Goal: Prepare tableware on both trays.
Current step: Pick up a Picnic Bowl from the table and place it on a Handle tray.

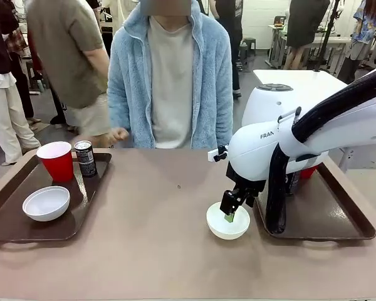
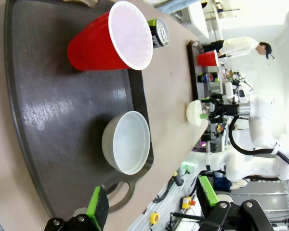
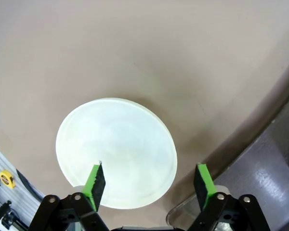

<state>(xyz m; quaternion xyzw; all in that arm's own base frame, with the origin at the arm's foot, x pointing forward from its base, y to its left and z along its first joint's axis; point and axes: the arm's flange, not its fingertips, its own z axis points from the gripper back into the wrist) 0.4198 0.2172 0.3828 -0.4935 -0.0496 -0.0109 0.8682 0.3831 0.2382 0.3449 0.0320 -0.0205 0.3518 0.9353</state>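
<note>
Your right gripper is down at the loose bowl, which sits on the bare table, upright, with the right tray just beside it at its 3 o'clock. The bowl is not on that tray.

From the right wrist view, the jaws stand wide apart and straddle the bowl's near rim. One green pad hangs over the white inside at about the bowl's 7 o'clock. The other is outside the rim at about 4 o'clock, over the strip of table between bowl and tray. The pads are not pressed against the rim, so nothing is clamped. Whether the inner pad touches the bowl's floor cannot be told.

On the right tray, the right red cup and the right can stand upright, next to each other at the far end – in the front view the arm covers most of both.

Your left gripper hangs beyond the near-left side of the left tray, jaws spread, nothing between them. The left-tray bowl lies on that tray toward its near edge – at 12 o'clock from the fingers in the left wrist view. The left red cup stands at the bowl's 12 o'clock in the front view and the left can at its 1 o'clock, cup and can just beside each other.

The person's hand is at the far edge of the table, well apart from both grippers.
</note>
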